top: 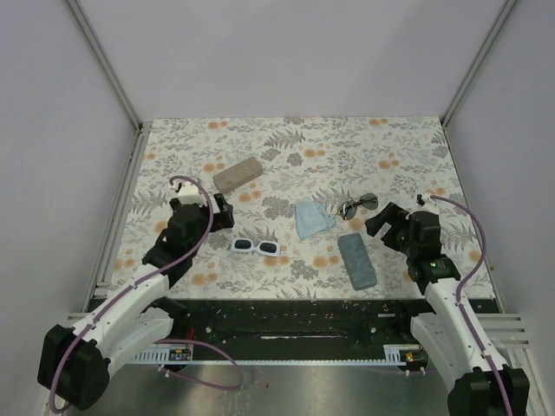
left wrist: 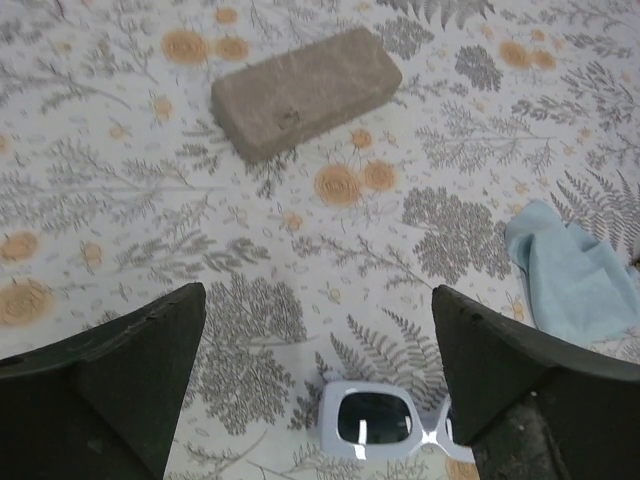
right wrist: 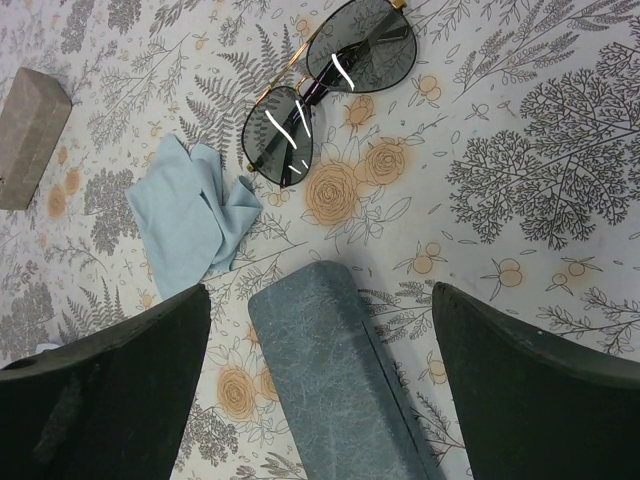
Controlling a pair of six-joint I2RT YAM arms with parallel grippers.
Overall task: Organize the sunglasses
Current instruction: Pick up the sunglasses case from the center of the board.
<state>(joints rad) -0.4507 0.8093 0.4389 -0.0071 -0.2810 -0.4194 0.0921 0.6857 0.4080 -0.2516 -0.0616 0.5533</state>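
The white-framed sunglasses (top: 256, 247) lie near the table's front, just right of my left gripper (top: 224, 211); in the left wrist view they (left wrist: 385, 420) sit low between the open jaws, partly hidden by the right finger. My left gripper (left wrist: 318, 345) is open and empty above the table. The thin wire-framed sunglasses (top: 358, 205) lie at centre right, also in the right wrist view (right wrist: 325, 85). My right gripper (top: 379, 223) is open and empty, hovering just right of the blue-grey case (right wrist: 335, 375).
A tan hard case (top: 238, 174) lies at the back left, also in the left wrist view (left wrist: 305, 92). The blue-grey case (top: 356, 260) lies front right. A light-blue cloth pouch (top: 310, 218) lies in the middle. White walls enclose the table.
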